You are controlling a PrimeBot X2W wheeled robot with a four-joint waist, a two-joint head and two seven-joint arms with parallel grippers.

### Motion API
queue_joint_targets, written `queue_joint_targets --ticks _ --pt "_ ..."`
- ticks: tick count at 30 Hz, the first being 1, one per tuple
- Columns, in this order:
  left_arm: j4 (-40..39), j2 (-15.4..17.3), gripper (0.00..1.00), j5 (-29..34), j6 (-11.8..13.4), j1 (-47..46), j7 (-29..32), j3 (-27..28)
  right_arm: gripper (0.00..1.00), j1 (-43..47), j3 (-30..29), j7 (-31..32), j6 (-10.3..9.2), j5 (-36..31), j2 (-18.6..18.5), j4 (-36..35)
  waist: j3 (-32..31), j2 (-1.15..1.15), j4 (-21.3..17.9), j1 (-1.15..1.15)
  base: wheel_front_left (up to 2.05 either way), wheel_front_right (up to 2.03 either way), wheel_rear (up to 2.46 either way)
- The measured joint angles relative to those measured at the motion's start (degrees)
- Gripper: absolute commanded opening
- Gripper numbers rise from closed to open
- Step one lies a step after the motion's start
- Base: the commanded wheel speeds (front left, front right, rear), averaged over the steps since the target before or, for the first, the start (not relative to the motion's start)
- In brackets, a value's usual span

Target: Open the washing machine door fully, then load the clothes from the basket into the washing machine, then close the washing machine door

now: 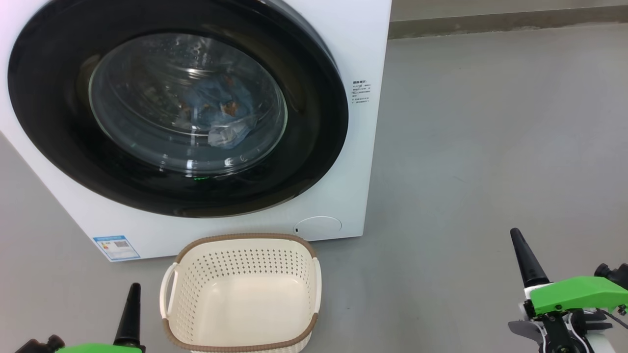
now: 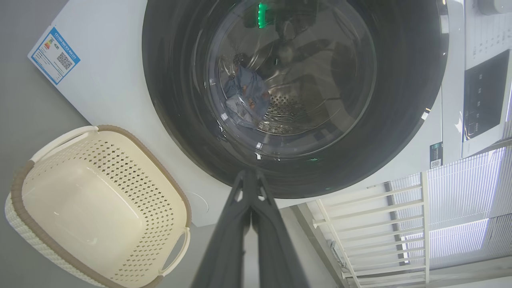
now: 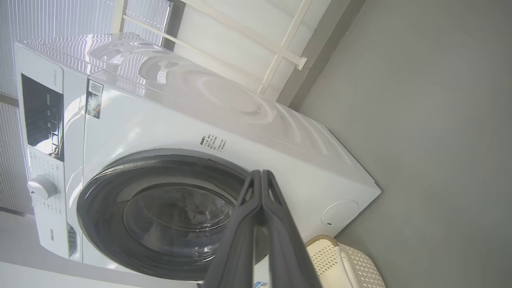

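The washing machine (image 1: 343, 44) stands ahead with its round black-rimmed door (image 1: 64, 142) shut flat against its front. Through the glass bowl I see the light-blue clothes (image 1: 221, 105) lying inside the drum, also visible as a blue bundle (image 2: 246, 96) in the left wrist view. The cream basket (image 1: 240, 294) sits on the floor before the machine with nothing in it. My left gripper (image 1: 131, 309) is at the lower left, shut and holding nothing, its fingers (image 2: 250, 188) pressed together. My right gripper (image 1: 525, 257) is at the lower right, shut, its fingers (image 3: 260, 188) together.
Grey floor (image 1: 490, 147) stretches to the right of the machine up to a wall skirting (image 1: 490, 22). A white railing (image 2: 380, 216) and window blinds (image 2: 468, 208) stand behind the machine. A control panel and knob (image 3: 40, 186) are on its top front.
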Motion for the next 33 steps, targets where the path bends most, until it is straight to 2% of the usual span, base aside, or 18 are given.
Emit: queue_joint_targets --ticks 33 --pt "0.4 -3.1 0.0 -14.6 -2.0 -1.2 4.2 3.8 0.0 0.1 -4.5 5.2 -0.42 16.1 1.8 -1.8 0.5 0.0 1.3 0.0 0.0 0.0 0.0"
